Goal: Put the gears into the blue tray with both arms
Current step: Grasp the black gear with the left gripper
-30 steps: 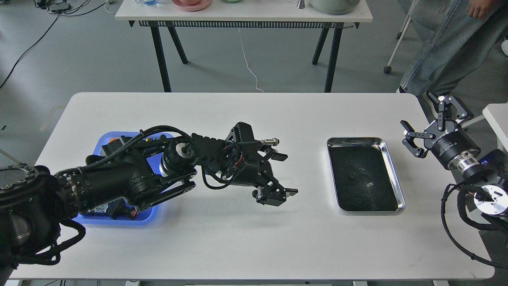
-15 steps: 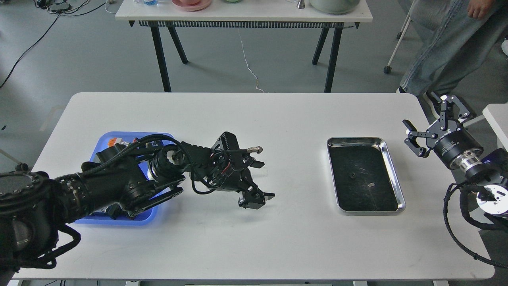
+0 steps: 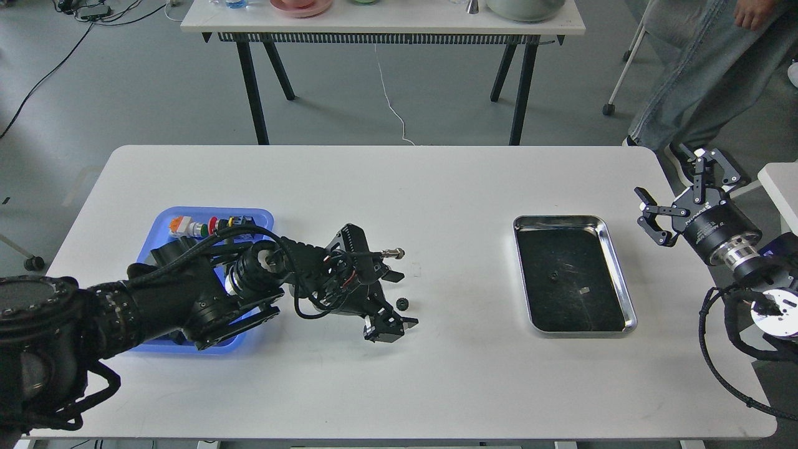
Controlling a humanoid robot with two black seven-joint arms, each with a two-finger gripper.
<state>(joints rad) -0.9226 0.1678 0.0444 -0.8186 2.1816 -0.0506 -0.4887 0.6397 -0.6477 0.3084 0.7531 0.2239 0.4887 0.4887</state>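
Note:
One small black gear [image 3: 402, 304] lies on the white table, between the spread fingers of my left gripper [image 3: 403, 300], which is open and low over the table. A second gear [image 3: 552, 273] rests inside the steel tray [image 3: 624, 293]. The blue tray [image 3: 256, 216] sits at the left, largely covered by my left arm, with push-button switches [image 3: 206, 226] along its far side. My right gripper [image 3: 678, 192] hangs open and empty off the table's right edge, beyond the steel tray.
A small silvery reflection shows in the steel tray. A second table [image 3: 386, 22] with dishes stands behind. A person [image 3: 698, 68] stands at the far right. Bare tabletop stretches between the two trays.
My left arm has pulled back to the left and lowered, uncovering more of the blue tray. The gear on the table now shows between its fingers. The right gripper has barely shifted.

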